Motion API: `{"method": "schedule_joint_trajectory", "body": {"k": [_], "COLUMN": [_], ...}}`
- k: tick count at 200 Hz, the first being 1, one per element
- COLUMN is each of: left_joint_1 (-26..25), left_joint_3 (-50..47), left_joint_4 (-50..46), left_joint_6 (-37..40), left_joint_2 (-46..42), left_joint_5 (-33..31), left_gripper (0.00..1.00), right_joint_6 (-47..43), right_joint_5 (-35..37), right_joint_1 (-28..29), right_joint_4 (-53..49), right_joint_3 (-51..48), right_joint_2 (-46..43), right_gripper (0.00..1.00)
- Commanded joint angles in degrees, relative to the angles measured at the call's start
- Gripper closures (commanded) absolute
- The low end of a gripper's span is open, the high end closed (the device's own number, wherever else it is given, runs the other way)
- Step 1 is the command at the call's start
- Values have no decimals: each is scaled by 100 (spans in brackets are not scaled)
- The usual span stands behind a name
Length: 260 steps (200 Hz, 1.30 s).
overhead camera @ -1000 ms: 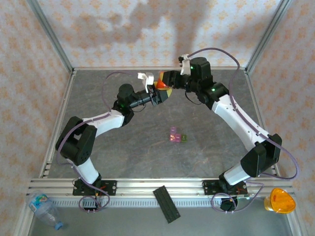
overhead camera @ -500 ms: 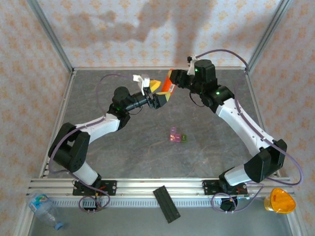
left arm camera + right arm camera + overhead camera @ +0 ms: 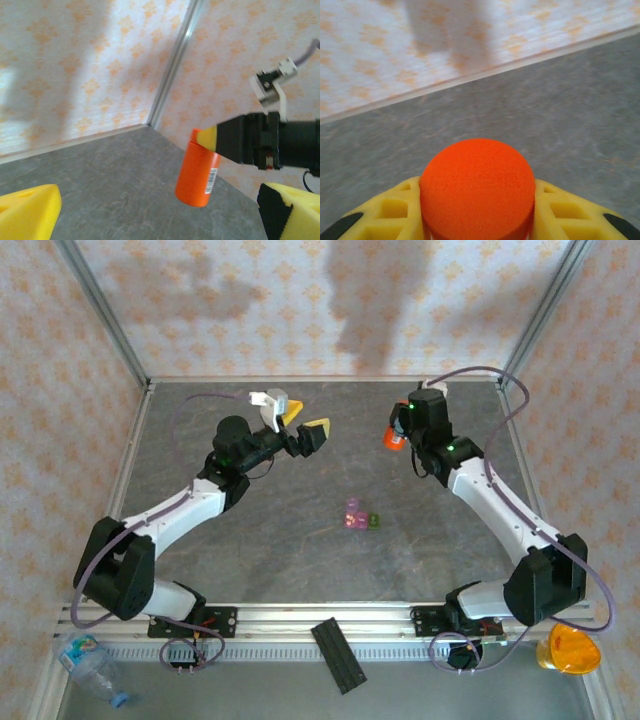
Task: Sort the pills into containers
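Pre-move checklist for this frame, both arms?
1. The right gripper is shut on the orange bottle: ok.
2. The left gripper is open and empty: ok.
3. The orange bottle is lifted off the table: ok.
4. Bottle cap on or off: cannot tell.
5. The containers are on the table, apart from both grippers: ok.
6. Any pills in the containers: cannot tell, too small.

L gripper (image 3: 305, 418): jaws wide, gap btwn them free. To its right, open air up to the bottle (image 3: 392, 438) clamped in R gripper (image 3: 397, 433); that blocks further right. Below both, bare table (image 3: 250, 530) w/ small boxes (image 3: 358, 517) well apart from either. Back wall (image 3: 300, 320) close beyond both.
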Motion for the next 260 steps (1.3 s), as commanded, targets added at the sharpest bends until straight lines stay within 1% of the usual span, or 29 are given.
{"method": "schedule_joint_trajectory", "body": {"k": [1,16,49,73,95,114,138,166,188,210,225,243,260], "left_joint_1": [32,35,30,33,32,34,37,31,31,31,32,38,30], "left_joint_3": [284,371,309,306,327,407,528,594,724,718,531,219,114], "left_joint_4": [-1010,-1399,-1702,-1935,-2120,-2336,-2617,-2728,-2929,-2937,-2631,-2069,-1887], "left_joint_6": [350,565,786,860,741,696,714,823,851,900,932,926,783], "left_joint_2": [-194,-272,-537,-694,-784,-779,-713,-584,-490,-484,-546,-634,-662], "left_joint_5": [-633,-804,-1216,-1500,-2084,-2414,-2450,-2229,-2204,-2339,-2437,-2561,-2648], "left_gripper": [0,0,0,0,0,0,0,0,0,0,0,0,0], "right_joint_6": [-66,-92,-47,194,493,722,950,1250,1424,1539,1632,1774,1858], "right_joint_5": [1063,1372,1896,2359,2696,2893,3045,3099,3102,3097,3064,3038,2996], "right_joint_1": [-50,-75,-115,-121,-135,-143,-159,-155,-158,-154,-156,-161,-154], "right_joint_4": [669,1053,1830,2086,2201,2239,2208,2176,2133,2081,2059,2001,1969], "right_joint_3": [-360,-699,-1342,-1626,-1818,-1917,-1959,-2037,-2084,-2135,-2176,-2229,-2277], "right_joint_2": [-110,-83,54,259,419,577,781,952,1056,1125,1162,1167,1158], "right_gripper": [80,80,81,82,82,82,83,83,82,77,71,61,50]}}
